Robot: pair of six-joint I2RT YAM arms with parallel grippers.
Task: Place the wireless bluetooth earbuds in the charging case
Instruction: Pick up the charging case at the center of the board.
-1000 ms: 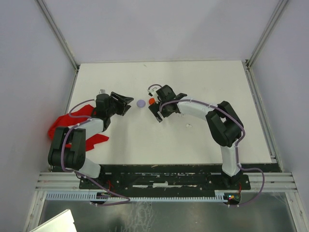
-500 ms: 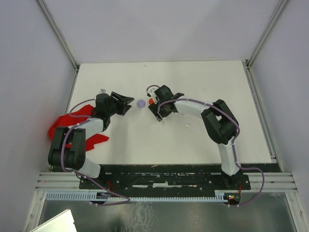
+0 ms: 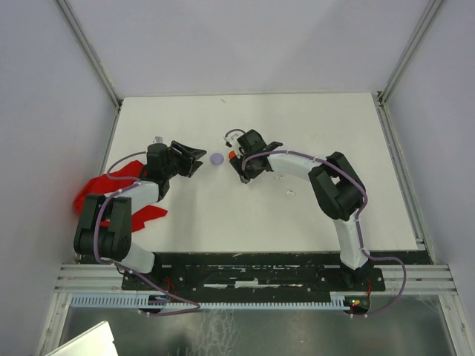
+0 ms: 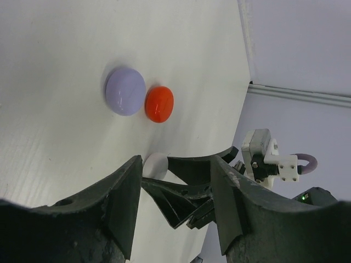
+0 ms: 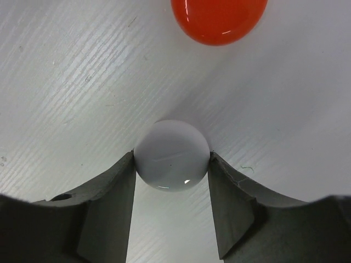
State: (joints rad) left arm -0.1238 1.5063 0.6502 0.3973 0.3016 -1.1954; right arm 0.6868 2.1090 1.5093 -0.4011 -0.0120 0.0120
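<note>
Right gripper [image 5: 171, 159] grasping white disc [image 5: 172, 145], near red disc [image 5: 219, 19]. Left gripper [image 4: 176, 167] released, empty, well apart from red disc.

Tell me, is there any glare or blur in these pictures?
Right wrist view: sharp, with bright glints on the red disc and a small one on the white disc. Left wrist view: the left gripper is dark with little detail, while the discs beyond it are crisp. Top view: even light, no glare, discs tiny.
</note>
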